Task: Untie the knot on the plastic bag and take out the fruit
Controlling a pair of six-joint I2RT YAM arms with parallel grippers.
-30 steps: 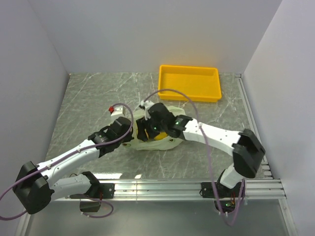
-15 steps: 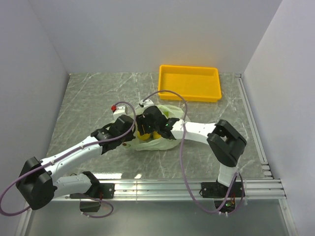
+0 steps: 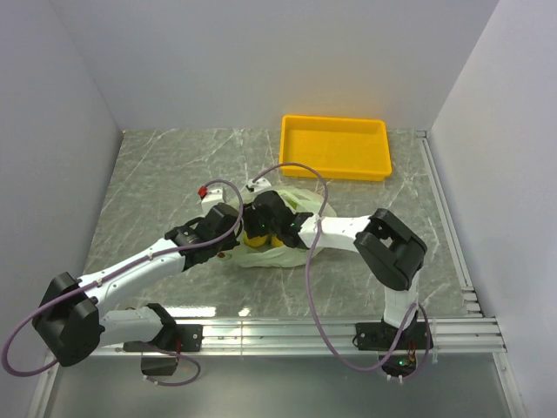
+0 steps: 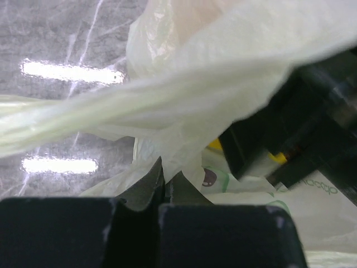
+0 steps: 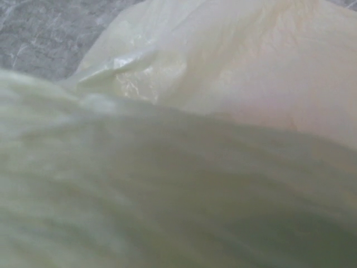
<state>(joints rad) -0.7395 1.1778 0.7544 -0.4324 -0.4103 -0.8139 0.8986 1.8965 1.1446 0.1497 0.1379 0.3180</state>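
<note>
The pale green plastic bag (image 3: 277, 254) lies at the table's middle, between my two grippers. My left gripper (image 3: 233, 233) is at its left side. In the left wrist view, this gripper (image 4: 164, 180) is shut on a fold of the bag (image 4: 223, 72), and a twisted strand of film (image 4: 83, 120) stretches off to the left. My right gripper (image 3: 255, 225) is pressed into the bag's top left. The right wrist view shows mostly bag film (image 5: 223, 67), with the fingers hidden. A yellow fruit (image 3: 258, 237) shows at the bag. The knot is not visible.
The yellow tray (image 3: 335, 144) stands at the back, right of centre. Both arms' purple cables (image 3: 296, 167) arch over the bag. The right arm's elbow (image 3: 389, 248) is folded in close on the bag's right. White walls close in the left, back and right.
The right arm has folded in, its elbow swinging left towards the bag. The right gripper has shifted slightly back, and both grippers stay on the bag.
</note>
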